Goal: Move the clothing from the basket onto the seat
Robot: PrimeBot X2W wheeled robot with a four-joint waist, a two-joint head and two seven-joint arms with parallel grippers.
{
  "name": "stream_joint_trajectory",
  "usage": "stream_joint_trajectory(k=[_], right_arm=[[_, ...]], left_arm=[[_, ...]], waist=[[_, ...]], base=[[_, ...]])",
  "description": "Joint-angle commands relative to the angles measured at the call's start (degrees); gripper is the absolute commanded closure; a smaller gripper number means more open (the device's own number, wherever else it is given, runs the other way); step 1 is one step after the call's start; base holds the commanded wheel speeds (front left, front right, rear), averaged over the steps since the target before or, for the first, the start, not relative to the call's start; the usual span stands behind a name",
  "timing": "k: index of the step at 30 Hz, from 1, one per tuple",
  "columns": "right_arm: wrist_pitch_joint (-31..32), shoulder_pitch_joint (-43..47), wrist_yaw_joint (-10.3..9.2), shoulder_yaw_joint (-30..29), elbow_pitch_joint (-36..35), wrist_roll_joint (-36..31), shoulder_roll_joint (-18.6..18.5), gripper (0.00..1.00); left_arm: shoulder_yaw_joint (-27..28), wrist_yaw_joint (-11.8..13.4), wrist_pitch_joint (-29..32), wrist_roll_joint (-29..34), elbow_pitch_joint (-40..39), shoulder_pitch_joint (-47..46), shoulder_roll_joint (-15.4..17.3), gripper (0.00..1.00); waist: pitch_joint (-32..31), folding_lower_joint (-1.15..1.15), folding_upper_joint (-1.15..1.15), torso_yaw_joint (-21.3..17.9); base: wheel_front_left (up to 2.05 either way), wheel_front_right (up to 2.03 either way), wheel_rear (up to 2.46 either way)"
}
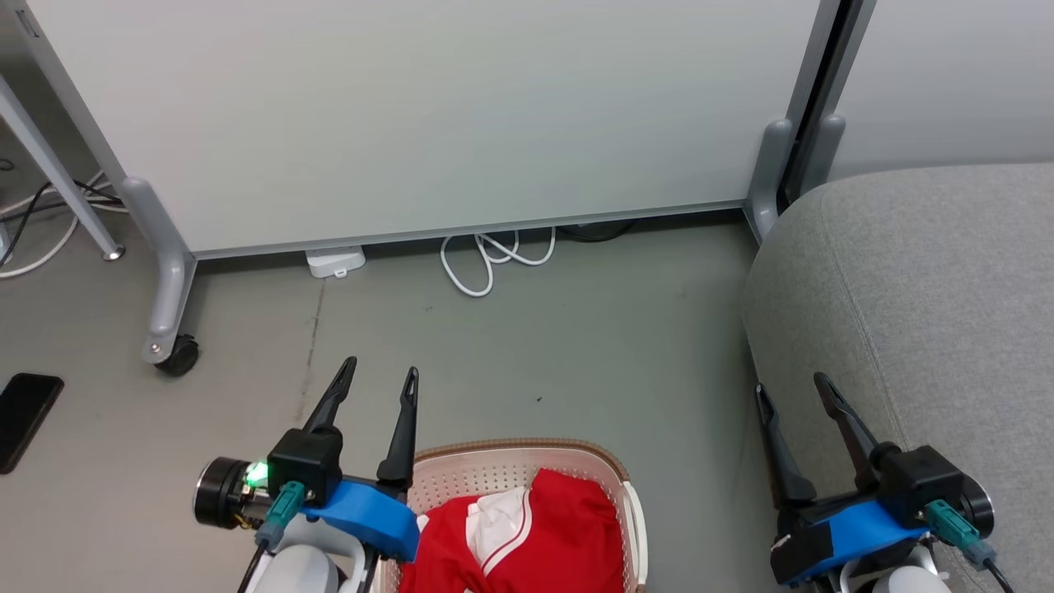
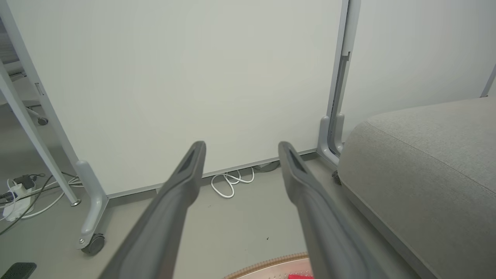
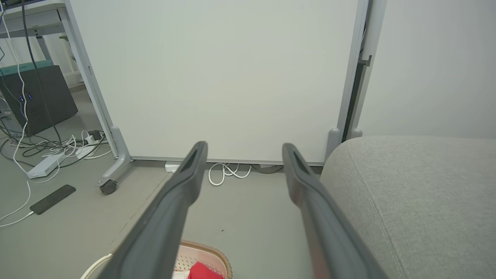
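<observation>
The red clothing (image 1: 535,527) is bunched up inside the basket (image 1: 605,461), white collar and striped trim turned up, right at the bottom middle of the head view. The basket sits on the grey floor (image 1: 560,354), brown woven rim curving round the far side, perforated cream wall showing beside the fabric. Just to its left, the left gripper (image 1: 380,375) hangs with both dark fingers spread wide apart and nothing between them, its base at the basket's left edge and its tips pointing out over bare floor. Across on the other side, the right gripper (image 1: 792,385) is just as wide and just as empty, set against the near edge of the seat (image 1: 922,313). That big grey cushion fills the right of the view, near the basket but not touching it, with nothing lying on it. Further back stands a white partition panel (image 1: 453,115) on a castor (image 1: 177,356), a looped white cable (image 1: 486,259) at its foot, and a dark phone (image 1: 25,412) lies far left.
</observation>
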Motion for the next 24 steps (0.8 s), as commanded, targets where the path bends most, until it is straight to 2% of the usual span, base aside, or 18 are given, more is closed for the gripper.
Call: stream_joint_trajectory(k=[1, 7, 15, 19, 24], right_arm=[[-0.3, -1.0, 0.13, 0.1, -0.3, -0.3, -0.3, 0.0], [-0.3, -3.3, 0.13, 0.4, -1.4, -0.6, -0.3, 0.0], [-0.3, -7.5, 0.13, 0.2, -3.5, -0.9, -0.3, 0.0], [-0.3, -10.3, 0.13, 0.4, -4.6, -0.7, -0.3, 0.0], [-0.3, -13.8, 0.13, 1.2, -5.8, -0.5, -0.3, 0.0]], left_arm=[[-0.5, -0.5, -0.3, 0.5, 1.2, -2.1, 0.7, 0.0], [-4.2, -2.0, -0.2, 2.2, 7.0, -8.7, 2.9, 0.0], [-11.2, -2.4, -0.2, 2.2, 15.5, -18.0, 5.8, 0.0], [-16.9, -2.5, -0.2, 1.5, 20.2, -23.2, 7.1, 0.0], [-26.6, -2.3, -0.2, 0.7, 26.9, -29.1, 8.4, 0.0]], waist=[[1.0, 0.0, 0.0, -0.2], [5.4, 0.0, 0.0, -1.5], [14.5, 0.0, 0.0, -4.0], [20.0, 0.0, 0.0, -5.2], [25.7, 0.0, 0.0, -6.6]], base=[[0.0, 0.0, 0.0], [0.0, 0.0, 0.0], [0.0, 0.0, 0.0], [0.0, 0.0, 0.0], [0.0, 0.0, 0.0]])
